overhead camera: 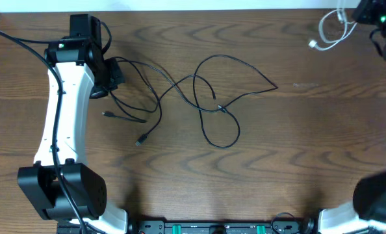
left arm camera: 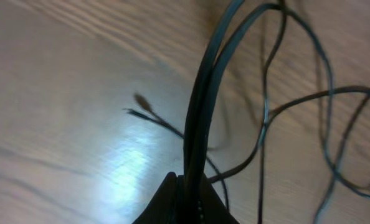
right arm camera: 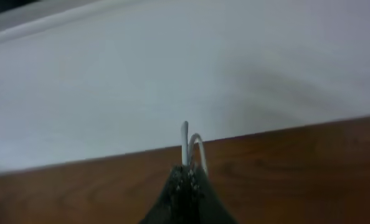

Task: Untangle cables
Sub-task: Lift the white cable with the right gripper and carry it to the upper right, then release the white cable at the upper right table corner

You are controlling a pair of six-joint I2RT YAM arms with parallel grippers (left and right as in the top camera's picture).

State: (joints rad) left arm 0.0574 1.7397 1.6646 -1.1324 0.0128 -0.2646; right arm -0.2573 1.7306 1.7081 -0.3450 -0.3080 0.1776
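While nipped in closed left pincer, black cables; white cable in closed right pincer

Long cables: tangled on the table, centre to left, leftmost end at the left gripper. Short cable: far right corner of the table, at the right gripper, well apart from the tangle.

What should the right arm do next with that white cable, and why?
Probably open the right gripper and drop the white cable there. It's pinched near the far right corner, already well apart from the black cables crossing in the middle, which likely need a second arm.
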